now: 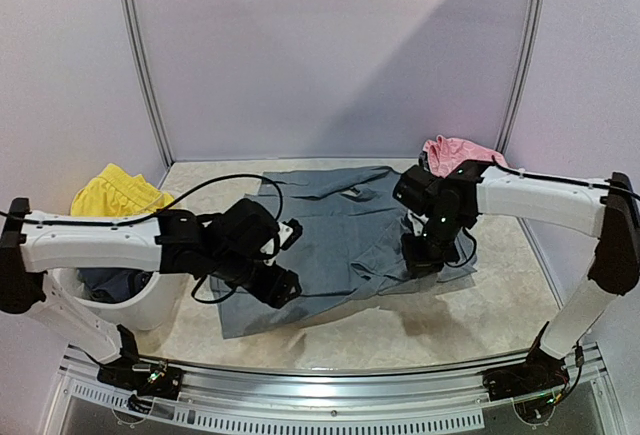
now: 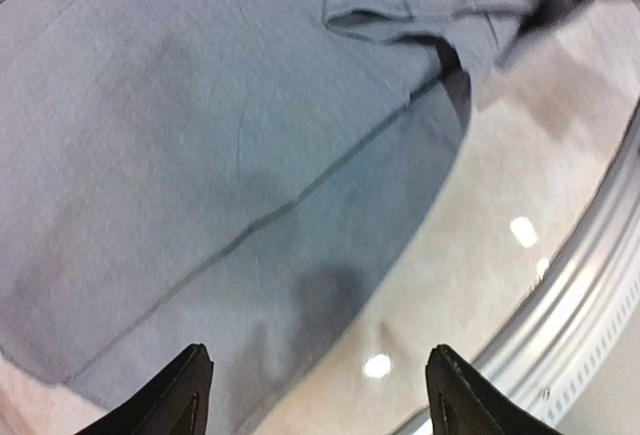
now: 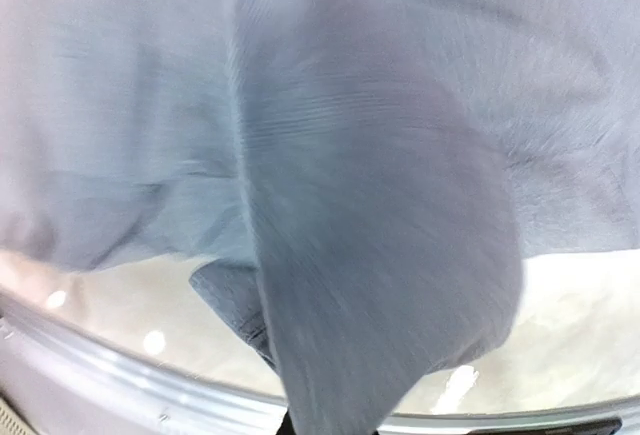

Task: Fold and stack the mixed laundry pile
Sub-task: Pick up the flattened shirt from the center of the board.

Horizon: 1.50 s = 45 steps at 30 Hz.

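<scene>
The large grey long-sleeved shirt point(image 1: 340, 220) lies spread across the middle of the table. My left gripper point(image 1: 283, 288) hovers open over its near-left hem. In the left wrist view both fingertips point(image 2: 186, 393) stand wide apart above the shirt point(image 2: 200, 135) edge and bare table, with nothing between them. My right gripper point(image 1: 421, 258) is shut on the shirt's right side. A fold of the grey cloth point(image 3: 380, 255) drapes up from the jaws and hides the fingers. Yellow shorts point(image 1: 115, 193) lie far left and a pink piece point(image 1: 455, 151) far right.
A white plastic tub point(image 1: 150, 303) at the left holds dark blue clothing point(image 1: 108, 283) beneath my left arm. A metal rail point(image 1: 330, 375) runs along the near table edge. White walls enclose the back and sides.
</scene>
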Each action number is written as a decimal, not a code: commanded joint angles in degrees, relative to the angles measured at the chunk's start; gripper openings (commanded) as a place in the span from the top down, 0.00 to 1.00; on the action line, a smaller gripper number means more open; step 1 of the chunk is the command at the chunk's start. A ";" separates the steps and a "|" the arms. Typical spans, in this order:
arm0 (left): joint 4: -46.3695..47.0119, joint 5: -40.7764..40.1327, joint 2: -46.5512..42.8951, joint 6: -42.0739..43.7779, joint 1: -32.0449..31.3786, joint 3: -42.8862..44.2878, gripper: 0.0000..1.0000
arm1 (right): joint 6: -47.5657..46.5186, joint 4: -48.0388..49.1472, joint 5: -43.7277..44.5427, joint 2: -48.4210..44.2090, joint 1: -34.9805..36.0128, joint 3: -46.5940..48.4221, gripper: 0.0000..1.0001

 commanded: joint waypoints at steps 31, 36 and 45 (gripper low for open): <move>-14.49 -0.34 -17.18 -35.97 -4.73 -23.26 0.32 | -6.03 -2.97 -21.79 -42.61 -1.18 6.77 1.00; -12.06 -0.11 -13.33 -36.24 -3.90 -23.53 0.40 | -5.61 -3.96 -21.50 -43.90 -1.22 5.33 1.00; -7.23 -0.68 -6.04 -34.76 -2.83 -22.93 0.55 | -4.42 -4.47 -20.50 -45.85 -1.15 4.51 1.00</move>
